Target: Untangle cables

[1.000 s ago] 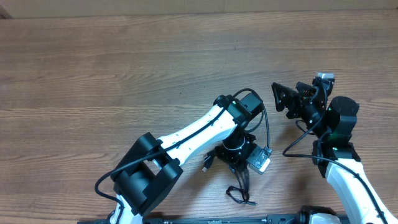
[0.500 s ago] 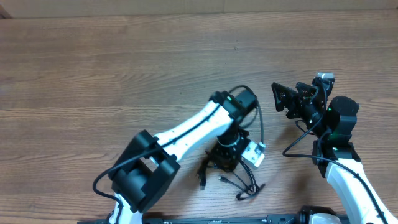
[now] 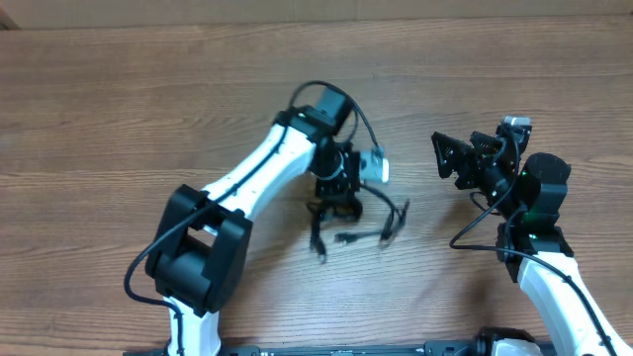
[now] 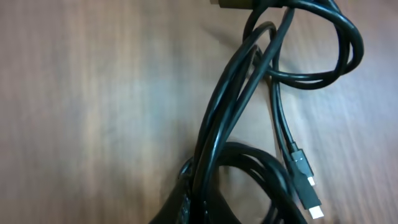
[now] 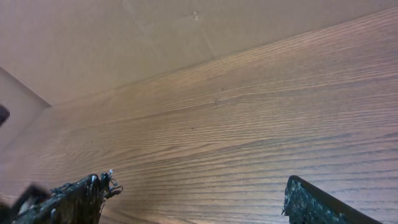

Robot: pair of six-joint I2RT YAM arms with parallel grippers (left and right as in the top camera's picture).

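Left claw (image 3: pixel 335 201) seemingly pinches glossy black looped cables (image 4: pixel 211 134); right claw (image 3: pixel 442 156) gapes wide.

Black cables (image 4: pixel 219 124) take up the middle of the view. Several strands run side by side from a dark bunch at 6 o'clock up toward 12 o'clock. There they curl out to 2 o'clock and swing back across themselves. Two thinner strands drop from that curl toward 5 o'clock and end in two small plugs (image 4: pixel 305 180) (black bodies, silver tips pointing at the bottom edge). Behind them is the wooden table (image 4: pixel 93 112), brown, its grain blurred.
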